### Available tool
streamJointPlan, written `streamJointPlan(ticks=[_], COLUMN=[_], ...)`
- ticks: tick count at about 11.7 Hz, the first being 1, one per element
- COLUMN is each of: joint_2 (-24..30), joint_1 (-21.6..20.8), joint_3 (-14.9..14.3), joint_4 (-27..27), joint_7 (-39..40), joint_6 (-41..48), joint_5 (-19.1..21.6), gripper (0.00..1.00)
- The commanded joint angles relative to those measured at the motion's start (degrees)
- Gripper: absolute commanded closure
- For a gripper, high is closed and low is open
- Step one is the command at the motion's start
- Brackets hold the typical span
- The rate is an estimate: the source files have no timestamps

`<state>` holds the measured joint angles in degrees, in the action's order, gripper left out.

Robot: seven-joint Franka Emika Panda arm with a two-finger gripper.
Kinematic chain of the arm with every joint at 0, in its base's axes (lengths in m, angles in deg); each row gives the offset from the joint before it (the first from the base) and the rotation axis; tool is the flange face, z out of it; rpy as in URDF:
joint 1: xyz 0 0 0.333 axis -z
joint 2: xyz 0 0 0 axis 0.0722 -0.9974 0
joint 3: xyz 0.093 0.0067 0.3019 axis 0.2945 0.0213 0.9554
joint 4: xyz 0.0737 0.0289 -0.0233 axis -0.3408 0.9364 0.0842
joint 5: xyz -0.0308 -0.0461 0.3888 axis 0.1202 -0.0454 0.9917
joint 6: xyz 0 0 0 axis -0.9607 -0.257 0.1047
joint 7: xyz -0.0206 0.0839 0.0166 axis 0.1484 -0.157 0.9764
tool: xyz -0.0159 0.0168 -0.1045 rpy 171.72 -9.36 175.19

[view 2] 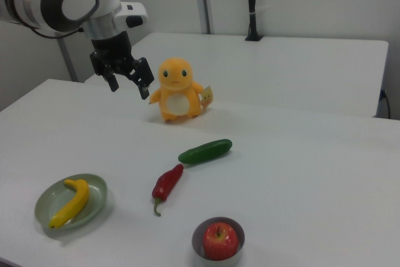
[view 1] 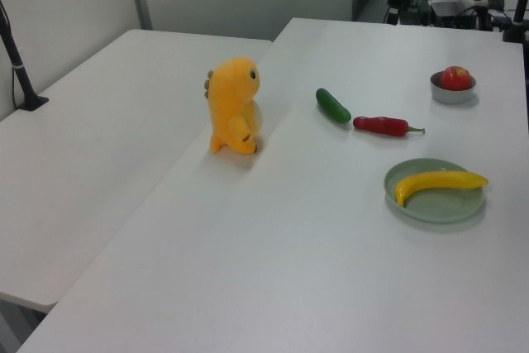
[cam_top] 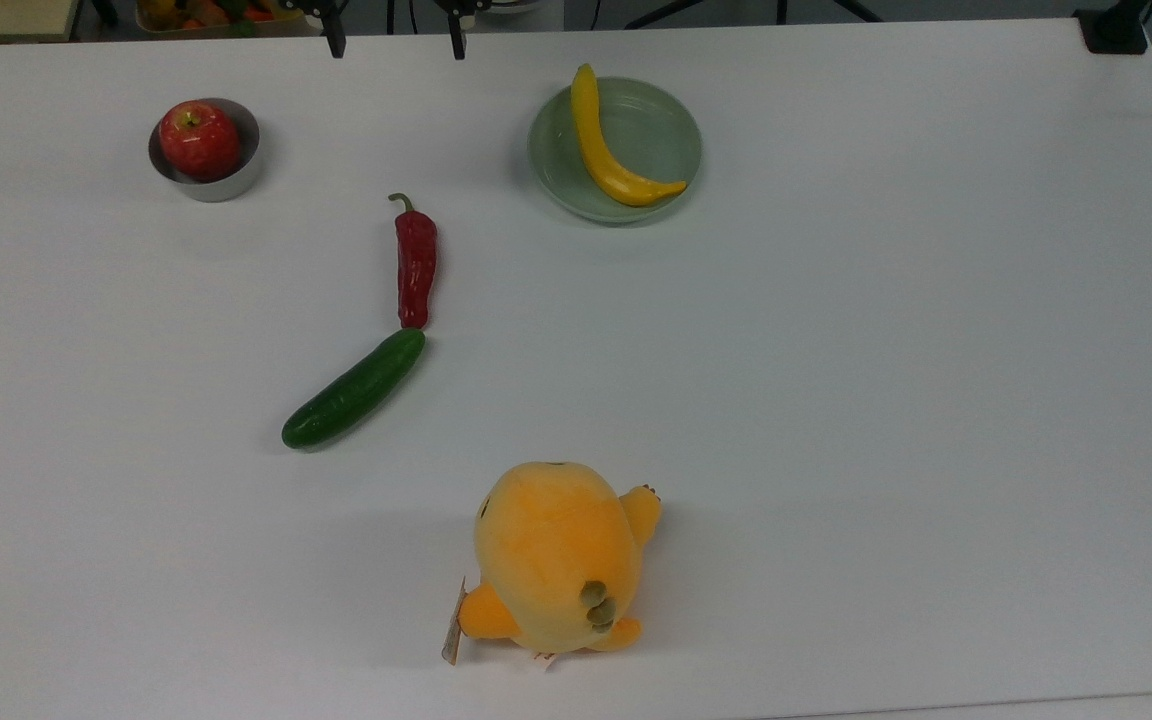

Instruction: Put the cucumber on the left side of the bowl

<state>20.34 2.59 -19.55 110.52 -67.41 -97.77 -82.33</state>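
Cucumber [cam_top: 354, 402] lies flat on the white table [cam_top: 886, 400], gripper [view 2: 130, 83] open in the air.
In the top view its long axis runs diagonally, from lower left to upper right, the upper end touching the red chili [cam_top: 415, 262] tip. The green plate [cam_top: 666, 150] holds a banana [cam_top: 606, 150]; the small metal bowl [cam_top: 226, 185], far left, holds a red apple [cam_top: 199, 139].

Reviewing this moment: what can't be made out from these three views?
- Claw: the top view's upper edge cuts off all but its fingertips; open in the right view.
- Whether the cucumber and chili tips touch or just meet: too fine in the top view.
- Apple: its underside is hidden by the metal bowl.
- Plush toy: its face is turned away in the top view.
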Motion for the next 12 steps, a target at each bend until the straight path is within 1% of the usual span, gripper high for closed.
streamJointPlan(ticks=[1, 6, 10, 12], joint_2=[-0.1, -0.4, -0.6, -1.4], joint_1=[0.1, 0.1, 0.1, 0.3], joint_3=[0.4, 0.4, 0.4, 0.4], joint_4=[0.1, 0.1, 1.5, 2.3], joint_7=[1.0, 1.1, 1.8, 5.1], joint_6=[-0.1, -0.3, -0.7, -1.0], joint_5=[0.8, 0.8, 0.8, 0.3], gripper=[0.00, 0.00, 0.00, 0.00])
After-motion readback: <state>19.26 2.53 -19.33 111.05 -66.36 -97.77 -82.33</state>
